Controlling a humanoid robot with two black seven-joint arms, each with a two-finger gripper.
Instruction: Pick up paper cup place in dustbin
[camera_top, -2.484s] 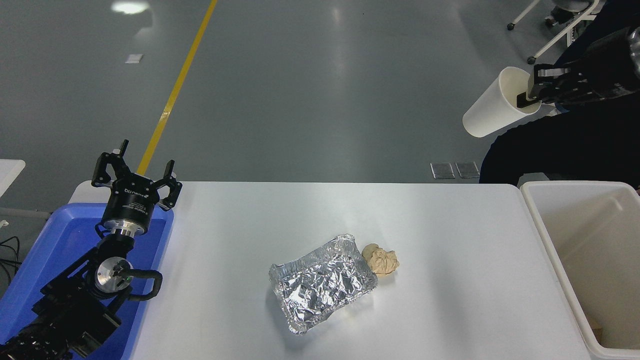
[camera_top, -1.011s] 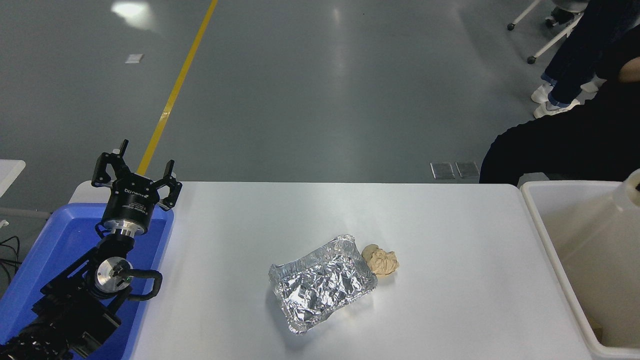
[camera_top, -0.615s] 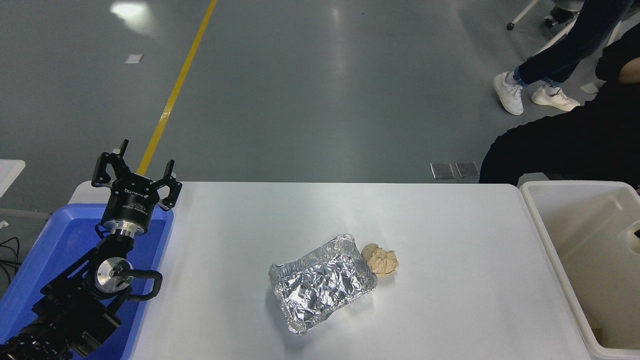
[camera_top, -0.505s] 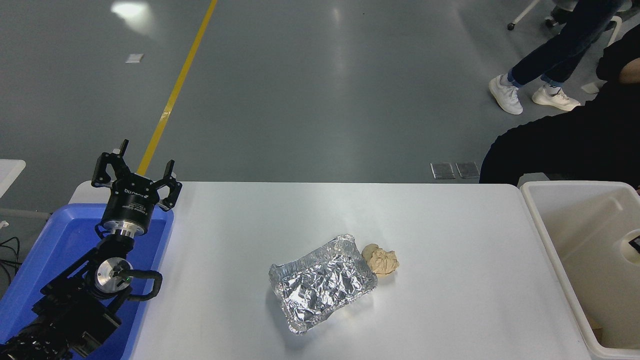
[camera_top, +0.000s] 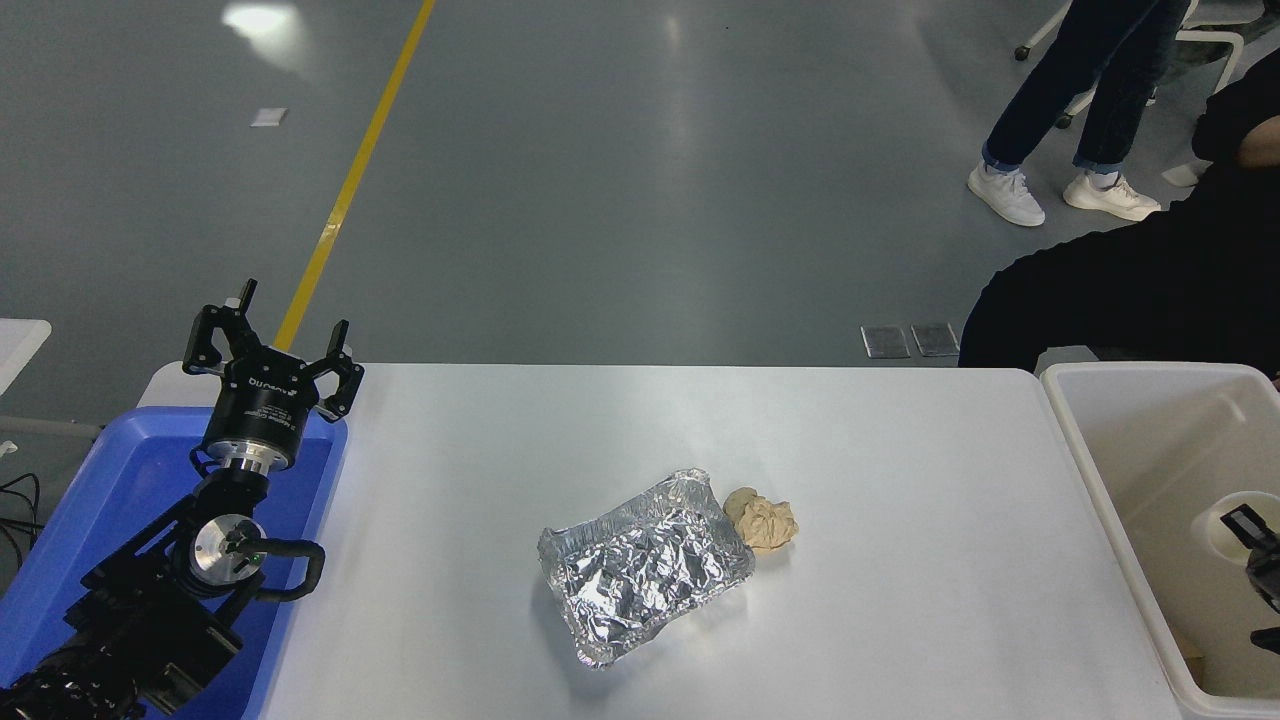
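Observation:
The paper cup (camera_top: 1222, 518) is white, and only its rolled rim and part of its wall show. It is low inside the dustbin (camera_top: 1085, 455), the off-white tub at the table's right end, near the right edge of the picture. My right gripper (camera_top: 1252, 528) comes in from the right edge and is at the cup's rim, down inside the dustbin. Most of it is cut off by the picture's edge, so its grip cannot be made out. My left gripper (camera_top: 272, 340) is parked open and empty at the lower left.
A crumpled foil tray (camera_top: 645, 566) lies mid-table with a tan paper ball (camera_top: 763, 520) touching its far right corner. A blue bin (camera_top: 110, 500) stands under my left arm. A seated person in black (camera_top: 1130, 290) is at the far right, and another person's legs (camera_top: 1060, 100) are behind.
My right gripper has carried the cup from high above the table's far right down into the dustbin. A person has walked in at the top right. My left arm has not moved.

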